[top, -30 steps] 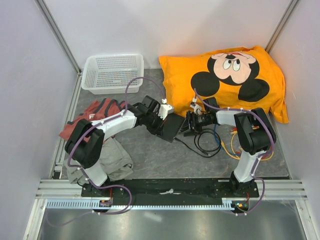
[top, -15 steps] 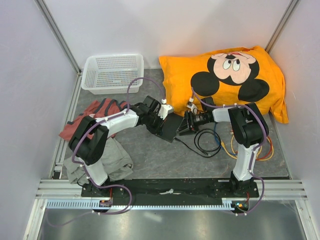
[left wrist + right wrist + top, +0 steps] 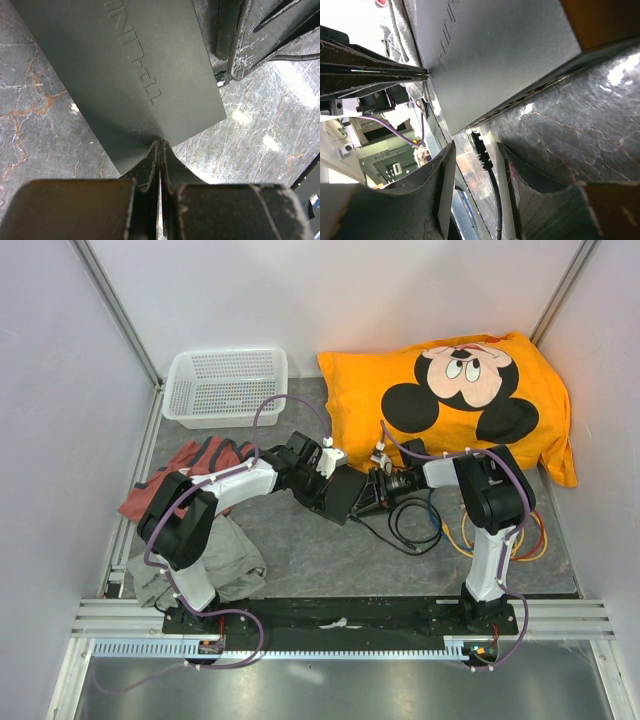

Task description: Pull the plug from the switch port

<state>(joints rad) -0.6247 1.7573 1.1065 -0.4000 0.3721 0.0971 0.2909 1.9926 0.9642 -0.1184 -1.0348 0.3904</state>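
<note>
While the left gripper [image 3: 160, 146] has its jaws fully shut with nothing between them, tips pressing on the near edge of the switch [image 3: 135, 70], the right gripper [image 3: 475, 150] has narrowed to about half open. Between its fingers sits the plug [image 3: 481, 150], with a sliver of gap showing on either side, so I read it as straddled and not yet gripped. Just past the fingertips is the side face of the switch, and the cable [image 3: 496, 200] trails back between the fingers toward the wrist. Compared with a second ago, the right arm has slid in from the pillow [image 3: 450, 390] side until its fingers sit at the switch's edge, jaws closing on the way. Judgement: bracing is set, the pinch is nearly made and the pull comes next. The port itself is hidden, and so is any latch on the plug. From above, the plug still shows by the fingertips.
</note>
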